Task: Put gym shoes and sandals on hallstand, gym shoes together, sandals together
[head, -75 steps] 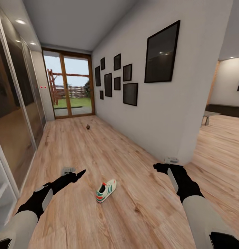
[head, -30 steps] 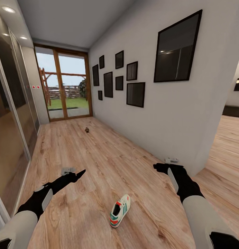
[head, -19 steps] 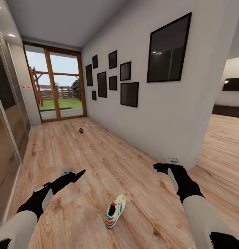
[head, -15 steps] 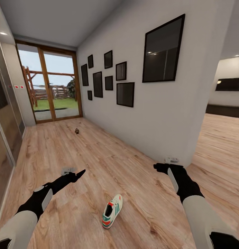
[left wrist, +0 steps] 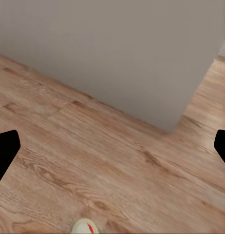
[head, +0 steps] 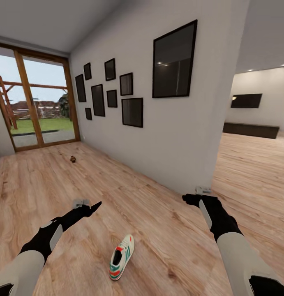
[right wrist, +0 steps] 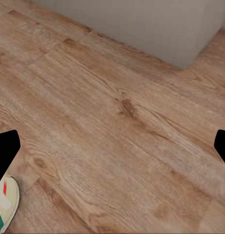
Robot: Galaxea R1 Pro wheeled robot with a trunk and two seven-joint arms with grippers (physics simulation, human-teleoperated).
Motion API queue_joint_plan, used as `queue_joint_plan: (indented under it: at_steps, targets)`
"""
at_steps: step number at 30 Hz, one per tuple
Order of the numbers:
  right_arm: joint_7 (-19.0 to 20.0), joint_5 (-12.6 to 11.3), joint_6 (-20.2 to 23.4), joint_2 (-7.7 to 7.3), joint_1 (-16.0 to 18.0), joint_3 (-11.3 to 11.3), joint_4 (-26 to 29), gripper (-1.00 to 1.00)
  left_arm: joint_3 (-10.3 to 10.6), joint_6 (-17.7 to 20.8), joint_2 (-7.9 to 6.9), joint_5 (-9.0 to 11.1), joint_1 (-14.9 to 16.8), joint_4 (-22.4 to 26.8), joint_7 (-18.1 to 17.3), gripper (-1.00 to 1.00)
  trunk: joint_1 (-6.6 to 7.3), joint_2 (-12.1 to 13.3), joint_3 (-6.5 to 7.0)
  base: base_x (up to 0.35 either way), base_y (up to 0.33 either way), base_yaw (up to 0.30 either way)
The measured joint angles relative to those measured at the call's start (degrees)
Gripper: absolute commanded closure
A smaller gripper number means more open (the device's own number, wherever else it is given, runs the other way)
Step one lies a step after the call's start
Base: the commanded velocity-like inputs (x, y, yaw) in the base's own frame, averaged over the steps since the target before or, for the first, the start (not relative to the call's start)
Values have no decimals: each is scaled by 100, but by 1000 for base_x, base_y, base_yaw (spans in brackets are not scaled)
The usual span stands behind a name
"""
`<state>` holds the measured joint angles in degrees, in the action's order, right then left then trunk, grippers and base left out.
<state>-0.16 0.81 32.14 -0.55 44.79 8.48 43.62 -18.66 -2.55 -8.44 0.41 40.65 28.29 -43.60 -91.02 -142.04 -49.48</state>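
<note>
One white gym shoe [head: 121,257] with green stripes and red-orange accents lies on the wood corridor floor [head: 158,213], between my two arms and close to me. Its toe shows in the left wrist view [left wrist: 85,226] and its side in the right wrist view [right wrist: 5,204]. My left gripper [head: 89,204] hovers open above the floor to the shoe's upper left. My right gripper [head: 195,195] is open near the wall corner, holding nothing. A small dark brown object [head: 72,159], perhaps a sandal, lies far down the corridor. The hallstand is out of view.
A white wall [head: 170,139] with several black picture frames runs along the right of the corridor and ends at a corner [head: 211,164]. Beyond it a wood-floored room opens. Glass doors [head: 31,107] close the corridor's far end.
The whole picture has shifted left, so the camera has turned right: the glass-fronted cabinet has left the view and more of the right room shows. Both arms hold the same pose.
</note>
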Motion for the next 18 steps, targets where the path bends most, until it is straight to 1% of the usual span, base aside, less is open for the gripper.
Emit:
queue_joint_plan:
  at_steps: [5,13,14,15,16,17,18]
  targets:
    - [-1,0,0,1,1,1,-1,-100,1,-2,-1,0,-1,0,1,-100,-2,0,0,85,50,-34]
    - [-8,0,0,1,1,1,5,-100,3,-21,1,-18,-6,0,31,-100,-2,0,0,10,6,-4]
    - [-8,0,0,1,1,1,6,-100,13,-21,4,-21,-8,0,121,-100,-2,0,0,0,0,0]
    - [-8,-7,0,1,1,1,11,-100,22,-22,40,-23,-9,0,376,-100,-2,0,0,0,0,0]
    - [-5,-16,0,1,2,1,13,-100,28,-24,115,-25,-8,0,677,-100,-2,0,0,0,0,0]
    - [-4,-21,1,1,2,1,14,-100,32,-23,167,-28,-9,0,867,-100,-2,0,0,0,0,0]
    - [-1,-27,1,1,2,1,15,-100,39,-21,282,-38,-8,-1,1283,-100,-2,0,0,0,0,0]
